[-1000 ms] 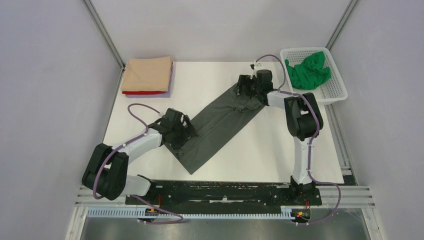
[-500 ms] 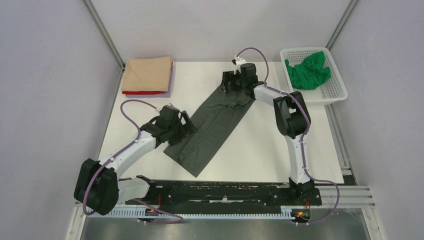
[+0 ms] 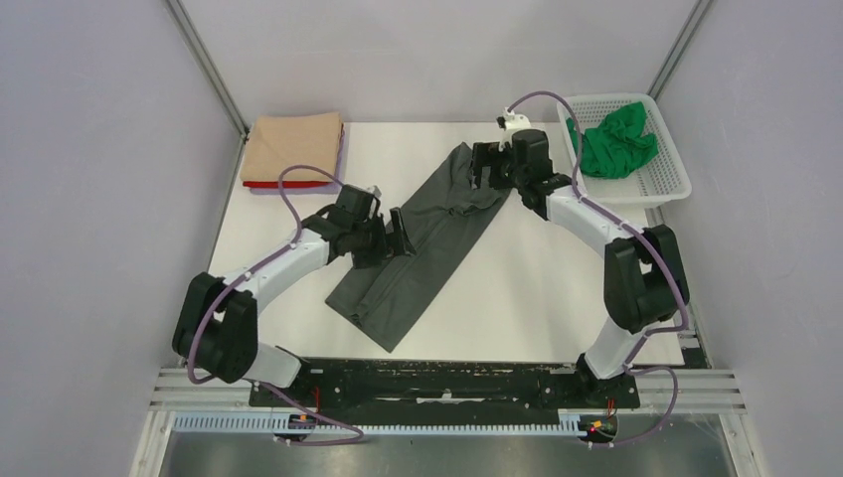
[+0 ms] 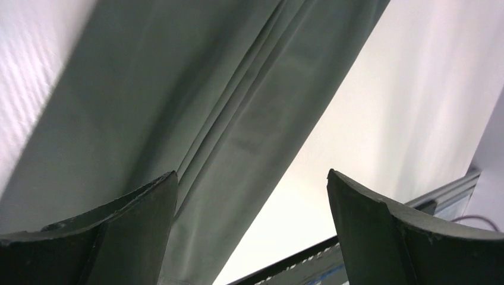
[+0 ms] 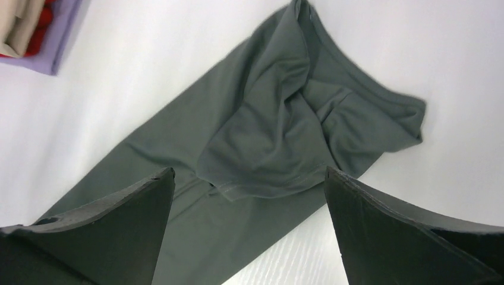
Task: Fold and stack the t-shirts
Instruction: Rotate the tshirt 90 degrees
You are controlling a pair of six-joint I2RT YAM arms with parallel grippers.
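Left gripper [image 3: 402, 237] and right gripper [image 3: 479, 166] agape, empty, above dark grey t-shirt [image 3: 442, 214]

To my far right, a white plastic mesh basket [image 3: 664, 181] sits at the corner of the white table [image 3: 557, 288]. Plain grey walls [image 3: 89, 199] close me in on three sides, with a slanting metal post [image 3: 206, 66] at each far corner.

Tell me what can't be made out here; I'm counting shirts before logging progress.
Top view: the tan t-shirt covers the red t-shirt and lilac t-shirt; only edges show.
Top view: the green t-shirt is bunched in the basket; anything under it is hidden.
Top view: the left claw covers part of the dark grey t-shirt.
Left wrist view: frame edges cut off that shirt's ends.
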